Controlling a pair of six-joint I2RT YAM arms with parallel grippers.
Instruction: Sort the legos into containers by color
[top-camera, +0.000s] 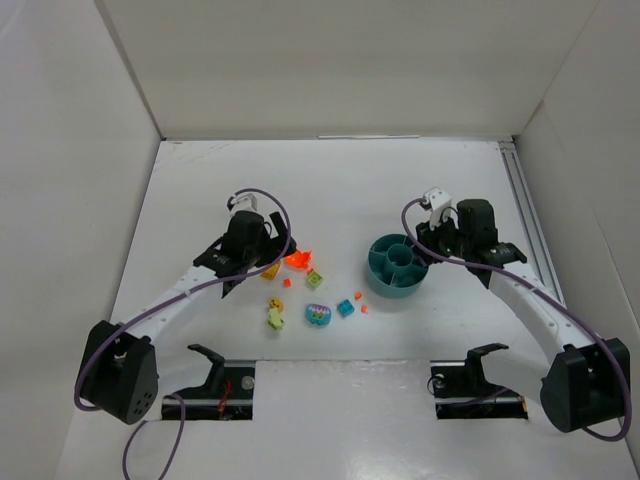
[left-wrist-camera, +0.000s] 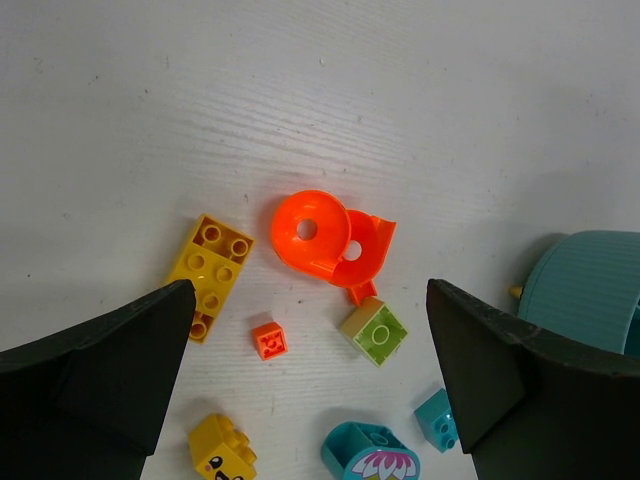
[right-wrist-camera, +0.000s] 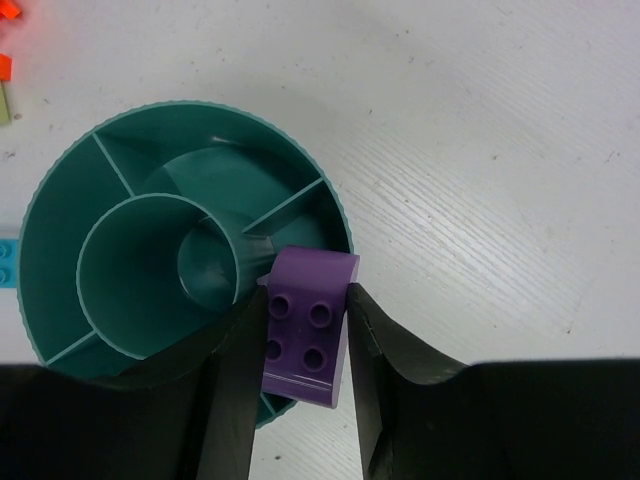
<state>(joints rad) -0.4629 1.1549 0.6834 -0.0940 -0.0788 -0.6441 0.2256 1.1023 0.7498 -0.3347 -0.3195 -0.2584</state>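
Purple brick (right-wrist-camera: 305, 345) sat clamped between the two fingers of the right tool (right-wrist-camera: 305, 300), which was closed on its sides, studs up, over the rim of the teal dish (right-wrist-camera: 60, 200). Left tool (left-wrist-camera: 310, 300) hung wide open above the counter (left-wrist-camera: 450, 120), touching nothing. An orange round piece (left-wrist-camera: 320, 240), a yellow brick (left-wrist-camera: 208, 275) and a lime brick (left-wrist-camera: 373, 332) lay loose below it.

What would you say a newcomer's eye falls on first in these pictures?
Most striking is the purple brick clamped in the right jaws over the rim of the round teal dish, whose visible sections hold nothing. Next comes the bright orange round piece, lying on the white table among scattered bricks below the wide-open left jaws.
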